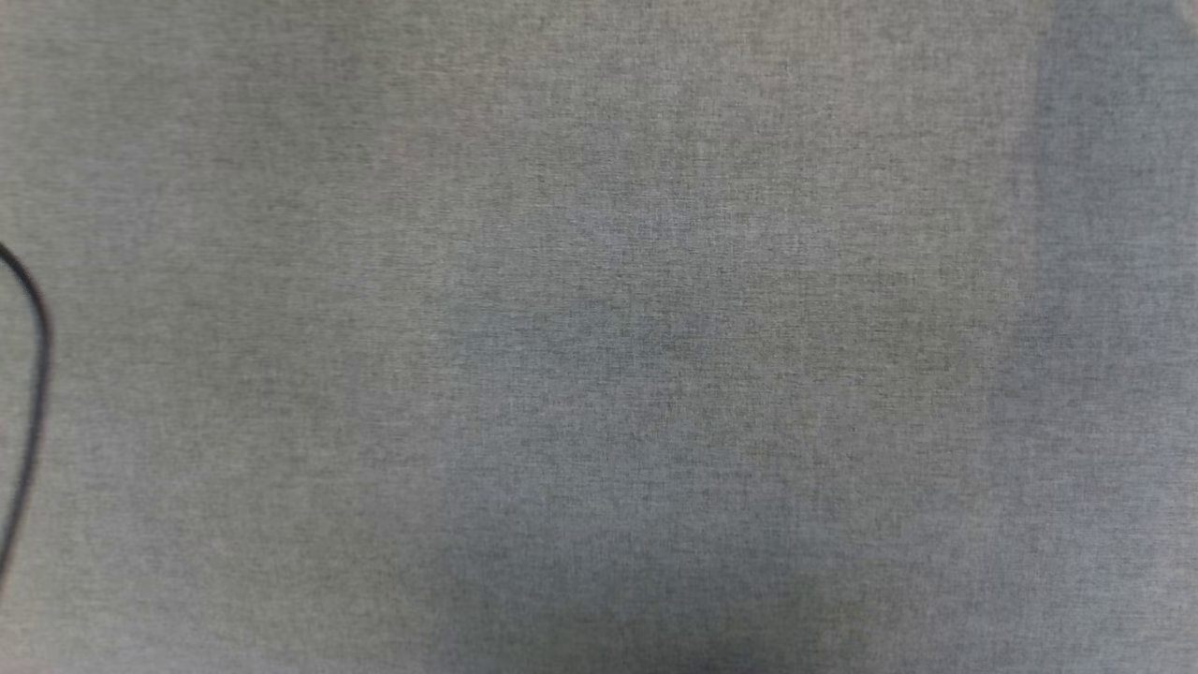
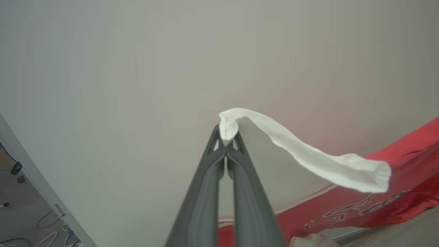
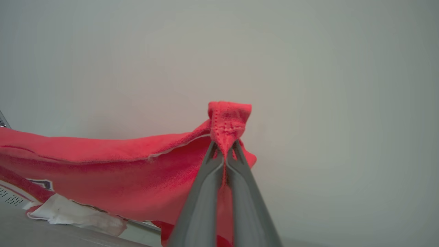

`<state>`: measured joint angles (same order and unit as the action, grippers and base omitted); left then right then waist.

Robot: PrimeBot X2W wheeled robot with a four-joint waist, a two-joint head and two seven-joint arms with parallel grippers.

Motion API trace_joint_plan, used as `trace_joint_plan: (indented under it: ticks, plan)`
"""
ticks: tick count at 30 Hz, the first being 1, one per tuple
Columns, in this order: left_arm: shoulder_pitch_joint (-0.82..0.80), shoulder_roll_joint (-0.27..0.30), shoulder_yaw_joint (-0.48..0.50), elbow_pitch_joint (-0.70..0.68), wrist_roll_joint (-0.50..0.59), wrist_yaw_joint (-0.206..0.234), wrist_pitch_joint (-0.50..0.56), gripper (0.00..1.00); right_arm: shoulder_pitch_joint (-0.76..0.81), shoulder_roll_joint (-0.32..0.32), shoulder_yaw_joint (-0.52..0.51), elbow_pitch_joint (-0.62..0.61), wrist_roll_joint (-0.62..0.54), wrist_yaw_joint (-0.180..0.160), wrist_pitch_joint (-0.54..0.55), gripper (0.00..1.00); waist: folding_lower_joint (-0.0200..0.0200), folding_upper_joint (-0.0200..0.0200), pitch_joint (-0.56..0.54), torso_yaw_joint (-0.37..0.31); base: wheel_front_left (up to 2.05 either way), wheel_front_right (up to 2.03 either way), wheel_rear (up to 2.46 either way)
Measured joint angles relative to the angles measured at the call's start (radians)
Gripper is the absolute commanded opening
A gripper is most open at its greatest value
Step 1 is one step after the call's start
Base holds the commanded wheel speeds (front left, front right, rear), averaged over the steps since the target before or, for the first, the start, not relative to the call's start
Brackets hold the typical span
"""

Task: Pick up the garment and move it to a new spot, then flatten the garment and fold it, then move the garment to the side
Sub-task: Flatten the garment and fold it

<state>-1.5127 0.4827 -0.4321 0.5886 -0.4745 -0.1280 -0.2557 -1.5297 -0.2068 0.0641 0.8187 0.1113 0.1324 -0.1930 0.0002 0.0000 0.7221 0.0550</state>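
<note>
Before robot: grey woven surface (image 1: 599, 337), black cable (image 1: 41, 374) at left. Pale wall (image 2: 137, 68) behind; left gripper (image 2: 226, 144) clamps garment (image 2: 343, 168) sleeve, right gripper (image 3: 224, 151) its hem.

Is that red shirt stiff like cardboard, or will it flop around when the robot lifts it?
Probably floppy: the red T-shirt sags in a curve away from the right gripper pinching a stitched edge. Likely light too: its white sleeve droops from the left gripper, held by a small pinch alone. It may swing or bunch when moved.
</note>
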Motion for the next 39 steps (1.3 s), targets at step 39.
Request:
trace_joint_plan:
  ticks: [39]
  plan:
    - [1.193,0.019,-0.077,-0.339,-0.188,0.067,0.191,0.0,0.915,-0.166,0.357,-0.097,0.52,0.0,0.026,0.0,-0.0003,0.0,-0.516,0.057,0.0,0.0,0.0]
